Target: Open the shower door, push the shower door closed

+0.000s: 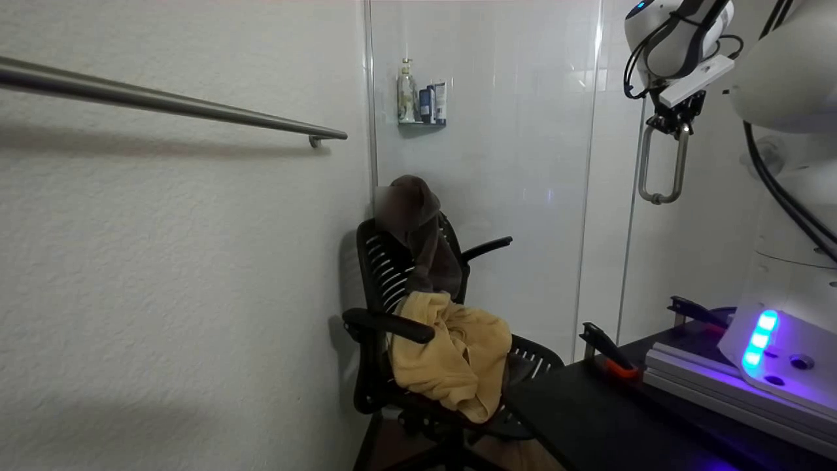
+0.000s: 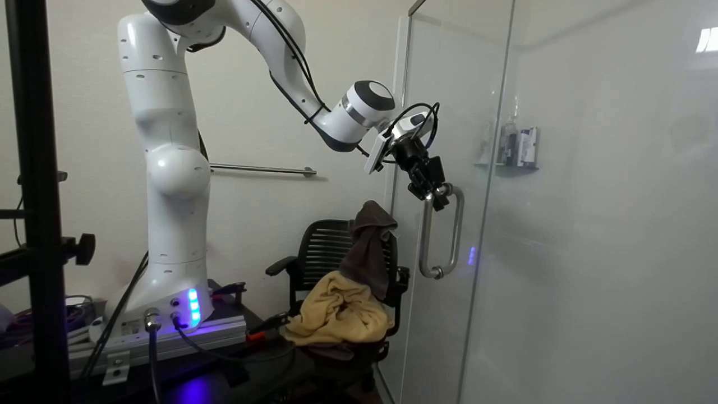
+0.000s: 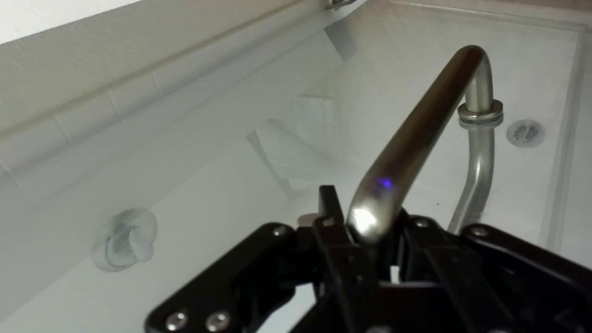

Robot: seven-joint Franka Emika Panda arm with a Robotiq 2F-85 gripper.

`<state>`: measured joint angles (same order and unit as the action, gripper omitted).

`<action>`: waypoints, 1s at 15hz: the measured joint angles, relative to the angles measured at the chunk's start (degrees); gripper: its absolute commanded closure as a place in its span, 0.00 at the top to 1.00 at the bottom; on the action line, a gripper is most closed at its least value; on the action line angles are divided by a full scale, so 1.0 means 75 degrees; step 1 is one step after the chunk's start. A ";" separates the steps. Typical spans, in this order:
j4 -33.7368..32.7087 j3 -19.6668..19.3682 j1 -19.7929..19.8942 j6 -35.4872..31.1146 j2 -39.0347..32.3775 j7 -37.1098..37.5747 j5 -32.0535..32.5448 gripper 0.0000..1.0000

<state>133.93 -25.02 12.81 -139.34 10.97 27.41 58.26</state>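
Observation:
The shower door (image 2: 437, 325) is a tall clear glass panel; I cannot tell whether it stands ajar. Its silver D-shaped loop handle shows in both exterior views (image 1: 681, 160) (image 2: 425, 241) and large in the wrist view (image 3: 423, 132). My gripper (image 2: 433, 196) is at the upper end of the handle; it also shows at the top of the loop in an exterior view (image 1: 668, 124). In the wrist view my gripper (image 3: 365, 210) has its black fingers on either side of the handle's near bend, shut on it. The exact finger contact is dark.
A black office chair (image 1: 386, 261) stands by the glass, with a yellow towel (image 1: 451, 356) and a dark towel (image 1: 441, 261) on it. A long grey bar (image 1: 170, 101) is on the wall. A black table (image 1: 575, 405) carries the arm. A corner shelf (image 2: 513, 168) holds bottles.

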 measured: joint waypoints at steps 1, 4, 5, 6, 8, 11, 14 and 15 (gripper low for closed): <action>0.0083 0.0062 0.0109 -0.0050 0.0082 -0.0088 -0.0017 0.06; 0.0274 0.0136 0.0305 -0.0198 0.0269 -0.0350 -0.0065 0.06; 0.0325 0.0150 0.0353 -0.0238 0.0318 -0.0425 -0.0079 0.06; 0.0367 0.0160 0.0394 -0.0275 0.0357 -0.0502 -0.0098 0.06; 0.0429 0.0175 0.0460 -0.0330 0.0423 -0.0642 -0.0151 0.35; 0.0492 0.0194 0.0493 -0.0332 0.0466 -0.1026 -0.0363 0.37; 0.0585 0.0284 0.0493 -0.0137 0.0466 -0.1350 -0.0519 0.75; 0.0580 0.0298 0.0515 -0.0132 0.0472 -0.1346 -0.0517 0.76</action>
<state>138.28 -22.78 16.67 -140.33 14.51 17.32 54.38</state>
